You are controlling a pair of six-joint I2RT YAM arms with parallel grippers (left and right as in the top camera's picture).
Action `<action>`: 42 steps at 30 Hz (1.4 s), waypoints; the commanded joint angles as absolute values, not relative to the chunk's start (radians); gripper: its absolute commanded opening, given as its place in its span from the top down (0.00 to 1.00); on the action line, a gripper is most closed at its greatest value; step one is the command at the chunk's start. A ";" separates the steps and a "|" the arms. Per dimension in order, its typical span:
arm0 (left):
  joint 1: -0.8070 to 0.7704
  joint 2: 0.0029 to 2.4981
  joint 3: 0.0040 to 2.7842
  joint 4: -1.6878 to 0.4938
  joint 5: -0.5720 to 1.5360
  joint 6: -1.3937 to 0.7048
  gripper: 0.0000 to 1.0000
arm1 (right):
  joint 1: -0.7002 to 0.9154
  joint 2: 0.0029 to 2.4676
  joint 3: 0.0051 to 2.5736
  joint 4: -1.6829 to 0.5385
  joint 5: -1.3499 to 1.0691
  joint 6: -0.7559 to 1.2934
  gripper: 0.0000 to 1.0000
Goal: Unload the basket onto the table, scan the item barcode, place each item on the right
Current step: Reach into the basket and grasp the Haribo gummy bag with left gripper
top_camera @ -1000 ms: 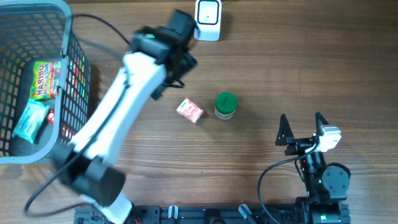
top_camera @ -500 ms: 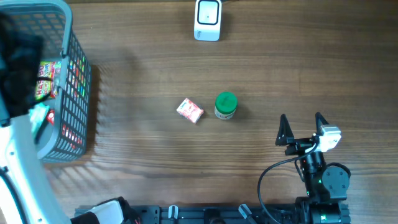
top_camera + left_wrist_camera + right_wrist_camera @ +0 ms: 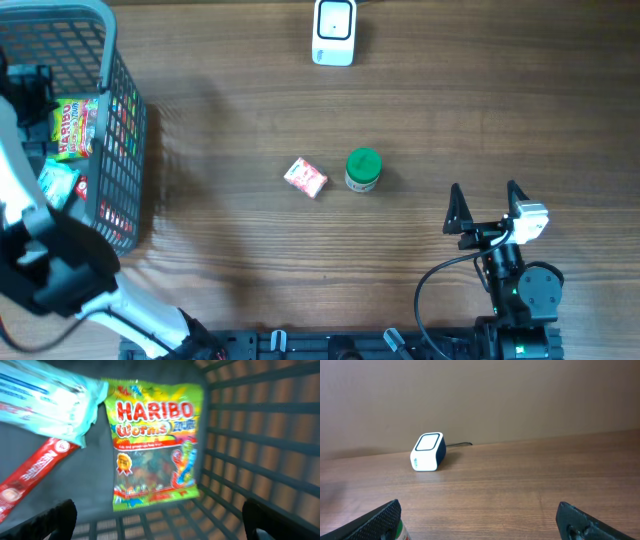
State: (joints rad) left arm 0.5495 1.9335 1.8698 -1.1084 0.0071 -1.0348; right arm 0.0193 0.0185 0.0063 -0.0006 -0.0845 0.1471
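Haribo Worms bag [image 3: 155, 445] lies flat in basket [image 3: 125, 170], beside one pale blue packet [image 3: 45, 395] and one red bar [image 3: 30, 477]. Left gripper [image 3: 160, 520] above bag: jaws wide, empty. Right gripper [image 3: 487, 205] outside basket: wide, empty. Also outside: one scanner [image 3: 333, 32], one green-lidded jar [image 3: 363, 170], one red box [image 3: 305, 178].

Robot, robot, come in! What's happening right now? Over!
Left gripper open, over the basket. Right gripper open, empty, off to the side. Haribo bag lying in the basket, not grabbed yet. Scanner free, nothing in the way.
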 commanded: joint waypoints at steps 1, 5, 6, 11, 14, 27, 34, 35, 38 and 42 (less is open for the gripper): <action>0.543 2.061 1.876 -1.068 0.038 -1.048 0.00 | 0.027 0.016 0.005 0.002 -0.075 0.131 0.00; 0.538 2.161 1.876 -1.038 0.046 -1.047 0.00 | 0.027 0.016 0.005 0.002 -0.075 0.131 0.00; 0.536 2.179 1.876 -1.031 0.048 -1.048 0.00 | 0.027 0.016 0.005 0.002 -0.075 0.131 0.00; 0.522 2.240 1.876 -1.028 0.048 -1.048 0.00 | 0.027 0.016 0.005 0.002 -0.075 0.131 0.00; 0.514 2.275 1.876 -1.029 0.048 -1.047 0.00 | 0.027 0.016 0.005 0.002 -0.075 0.131 0.00; 0.518 2.213 1.860 -1.123 0.022 -0.996 0.96 | 0.027 0.016 0.005 0.002 -0.075 0.131 0.00; 0.563 1.800 1.949 -1.206 0.004 -0.972 0.96 | 0.027 0.016 0.005 0.002 -0.075 0.131 0.00; 0.563 1.687 1.950 -1.205 -0.018 -0.973 0.96 | 0.027 0.016 0.005 0.002 -0.075 0.131 0.00; 0.552 1.481 1.950 -1.209 -0.023 -0.972 0.96 | 0.027 0.016 0.005 0.002 -0.075 0.131 0.00; 0.412 1.285 1.950 -1.256 -0.023 -0.972 0.96 | 0.027 0.016 0.005 0.002 -0.075 0.131 0.00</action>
